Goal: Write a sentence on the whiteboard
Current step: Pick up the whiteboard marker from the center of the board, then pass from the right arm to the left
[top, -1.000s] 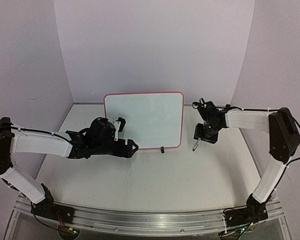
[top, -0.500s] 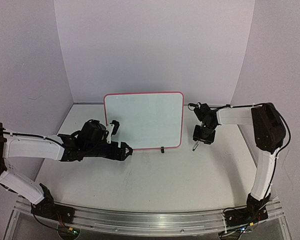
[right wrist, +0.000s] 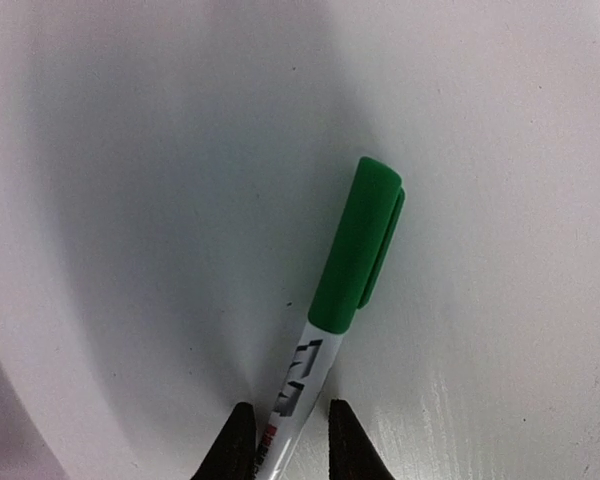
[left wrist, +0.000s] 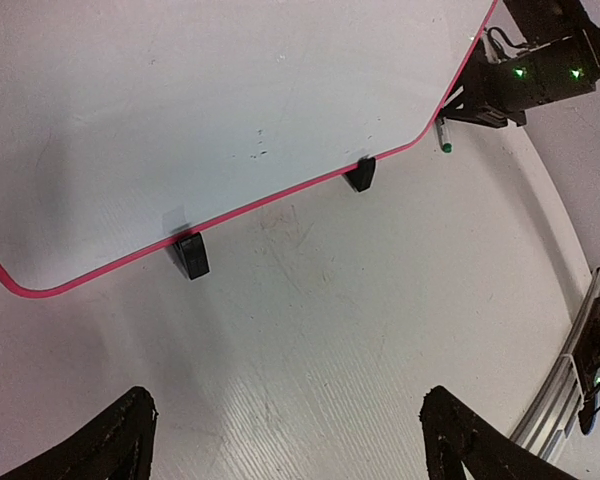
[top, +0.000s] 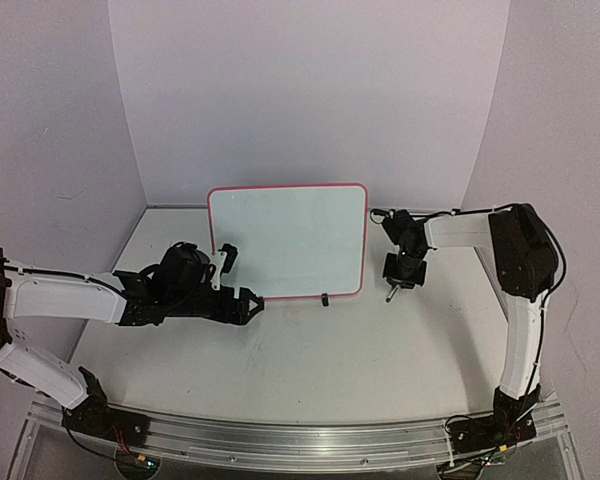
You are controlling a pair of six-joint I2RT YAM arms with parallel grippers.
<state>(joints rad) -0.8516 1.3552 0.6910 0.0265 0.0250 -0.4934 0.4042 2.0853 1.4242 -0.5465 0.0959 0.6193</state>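
The left arm [top: 70,295] is lying low, extending forward and rightward, with the left gripper [left wrist: 290,440] spreading its fingers wide and gripping nothing. The right arm [top: 465,230] is folding inward, the right gripper [right wrist: 292,435] pointing downward, fingers [right wrist: 242,440] open around a green-capped marker [right wrist: 355,250].

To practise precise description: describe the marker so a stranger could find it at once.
Start at the red-framed whiteboard standing on the table. Just off its right edge lies the marker, between the fingertips of the right claw. Its green cap sets it apart.
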